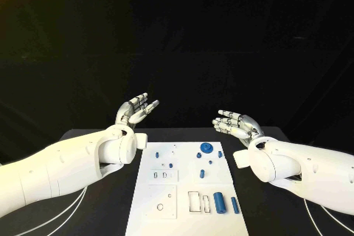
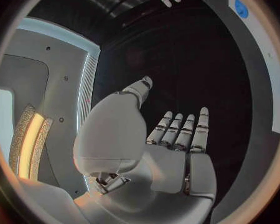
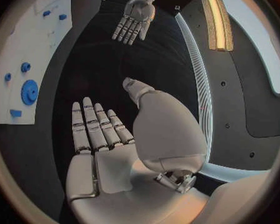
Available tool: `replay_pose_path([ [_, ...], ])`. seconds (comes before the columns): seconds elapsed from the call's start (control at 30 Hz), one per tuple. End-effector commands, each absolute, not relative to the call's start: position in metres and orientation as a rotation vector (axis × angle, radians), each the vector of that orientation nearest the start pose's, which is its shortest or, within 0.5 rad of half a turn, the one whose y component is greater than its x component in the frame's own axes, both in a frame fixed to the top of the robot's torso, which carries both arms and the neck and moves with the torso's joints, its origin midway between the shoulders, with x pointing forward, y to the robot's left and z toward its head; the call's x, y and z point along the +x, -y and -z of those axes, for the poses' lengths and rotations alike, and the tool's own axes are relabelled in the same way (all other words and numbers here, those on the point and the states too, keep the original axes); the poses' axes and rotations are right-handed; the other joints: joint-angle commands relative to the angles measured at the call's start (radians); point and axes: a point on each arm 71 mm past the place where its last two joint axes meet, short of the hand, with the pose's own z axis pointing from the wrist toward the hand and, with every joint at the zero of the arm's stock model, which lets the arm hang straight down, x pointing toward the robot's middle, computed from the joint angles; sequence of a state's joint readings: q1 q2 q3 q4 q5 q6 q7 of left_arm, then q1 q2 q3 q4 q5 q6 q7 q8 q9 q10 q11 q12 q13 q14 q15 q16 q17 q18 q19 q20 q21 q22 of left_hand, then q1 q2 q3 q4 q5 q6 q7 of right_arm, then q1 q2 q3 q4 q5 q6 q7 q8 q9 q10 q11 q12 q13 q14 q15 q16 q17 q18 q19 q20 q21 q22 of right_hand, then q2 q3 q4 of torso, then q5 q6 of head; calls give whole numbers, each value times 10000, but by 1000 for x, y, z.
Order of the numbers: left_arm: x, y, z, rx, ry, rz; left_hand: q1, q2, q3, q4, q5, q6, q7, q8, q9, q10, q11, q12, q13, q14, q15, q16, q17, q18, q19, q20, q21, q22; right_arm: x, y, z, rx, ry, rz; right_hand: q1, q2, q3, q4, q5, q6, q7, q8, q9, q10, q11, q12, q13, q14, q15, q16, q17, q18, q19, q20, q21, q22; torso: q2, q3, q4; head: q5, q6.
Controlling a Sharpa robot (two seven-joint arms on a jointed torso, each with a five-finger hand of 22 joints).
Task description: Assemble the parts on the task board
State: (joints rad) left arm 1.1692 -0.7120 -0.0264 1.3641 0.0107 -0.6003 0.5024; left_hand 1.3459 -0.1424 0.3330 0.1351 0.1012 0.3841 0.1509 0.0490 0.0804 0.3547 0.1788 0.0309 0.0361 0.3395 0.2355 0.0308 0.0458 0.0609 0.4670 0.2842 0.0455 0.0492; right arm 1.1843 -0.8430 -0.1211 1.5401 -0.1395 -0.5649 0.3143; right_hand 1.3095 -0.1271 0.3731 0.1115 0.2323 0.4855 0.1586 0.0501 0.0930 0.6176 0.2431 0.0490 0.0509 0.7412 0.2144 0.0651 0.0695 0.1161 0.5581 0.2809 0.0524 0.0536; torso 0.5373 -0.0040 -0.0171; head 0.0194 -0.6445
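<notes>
A black table (image 1: pixel 110 205) is carrying a white task board (image 1: pixel 177 223), which is lying flat along its middle and reaching toward the near edge. Small blue parts are resting on the board: a round gear (image 1: pixel 206 147) is sitting near the far end, and a thick cylinder (image 1: pixel 219 200) with a thinner pin (image 1: pixel 235 205) just beside it is lying toward the near right side.
</notes>
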Motion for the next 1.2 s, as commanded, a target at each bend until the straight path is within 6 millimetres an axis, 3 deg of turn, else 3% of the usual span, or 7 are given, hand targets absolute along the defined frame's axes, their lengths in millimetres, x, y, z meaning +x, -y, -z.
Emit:
replay_pose_path([
  [0.03,518,-203,191,-11094,-12049,13768,494,-43,130,72,94,247,687,65,36,190,47,72,29,189,54,80,22,158,208,70,63,31,474,211,218,9816,-16415,-12506,970,-71,313,-325,-182,1576,1155,352,214,1672,-109,131,92,1592,-178,256,152,493,2147,75,439,216,-1,-2,-6,0,-3],
  [0.27,517,-212,190,-11029,-12002,13980,769,57,163,324,79,891,839,197,106,1059,239,155,93,1393,72,308,175,422,1206,52,286,149,488,227,206,5425,-15725,-10369,1240,-250,536,-553,-327,3642,838,792,479,3217,-427,195,131,2431,-493,421,210,688,3244,-60,791,246,90,-43,58,-27,-143],
  [0.4,514,-215,189,-10959,-11990,14092,758,113,387,278,60,1948,999,444,255,2881,518,332,207,3762,-226,827,499,872,2787,45,754,327,493,227,200,4089,-15571,-9806,1270,-353,679,-587,-321,4000,732,889,491,3668,-560,200,128,2926,-664,568,262,688,3749,-241,966,273,181,-46,133,-47,-127],
  [0.53,509,-218,187,-10874,-12035,14230,637,109,698,110,42,3594,1043,862,507,5028,412,682,324,5290,-516,1328,828,1211,3818,0,1294,476,497,225,195,2700,-15651,-9194,1228,-504,846,-533,-432,4452,569,1031,518,4329,-765,214,136,3679,-930,822,418,685,4386,-517,1233,345,266,-21,178,-81,-113],
  [0.67,502,-222,184,-10705,-12307,14525,441,9,1124,-47,30,4724,887,1363,687,6133,90,997,354,6581,-939,2016,1406,1237,4833,-389,1958,713,499,221,190,1101,-15902,-8296,1204,-693,847,-503,-568,4914,356,1227,582,5168,-1057,241,177,4945,-1378,1381,894,662,5416,-1004,1969,698,416,-25,243,-160,-84],
  [0.87,489,-221,178,-10437,-12704,15029,347,-184,1568,-255,15,5016,732,1550,715,6731,-93,940,327,7119,-1167,2294,1916,1224,5260,-649,2391,890,502,217,186,-703,-16270,-6839,1160,-950,633,-420,-625,5317,65,1346,702,5999,-1454,151,217,6803,-1982,2631,2217,639,6569,-1773,3638,1733,654,-30,350,-308,-60],
  [1.2,466,-212,169,-10279,-13243,15860,128,-402,1942,-550,-16,5312,653,1736,778,7651,-316,868,373,8125,-1534,3094,2940,1193,5872,-1087,3485,1481,508,207,188,-2267,-16634,-5379,1100,-1433,998,114,-712,5534,-75,1380,1046,5904,-1573,128,288,7011,-2127,4884,4795,611,6535,-1959,5355,3180,1032,-66,544,-575,7],
])
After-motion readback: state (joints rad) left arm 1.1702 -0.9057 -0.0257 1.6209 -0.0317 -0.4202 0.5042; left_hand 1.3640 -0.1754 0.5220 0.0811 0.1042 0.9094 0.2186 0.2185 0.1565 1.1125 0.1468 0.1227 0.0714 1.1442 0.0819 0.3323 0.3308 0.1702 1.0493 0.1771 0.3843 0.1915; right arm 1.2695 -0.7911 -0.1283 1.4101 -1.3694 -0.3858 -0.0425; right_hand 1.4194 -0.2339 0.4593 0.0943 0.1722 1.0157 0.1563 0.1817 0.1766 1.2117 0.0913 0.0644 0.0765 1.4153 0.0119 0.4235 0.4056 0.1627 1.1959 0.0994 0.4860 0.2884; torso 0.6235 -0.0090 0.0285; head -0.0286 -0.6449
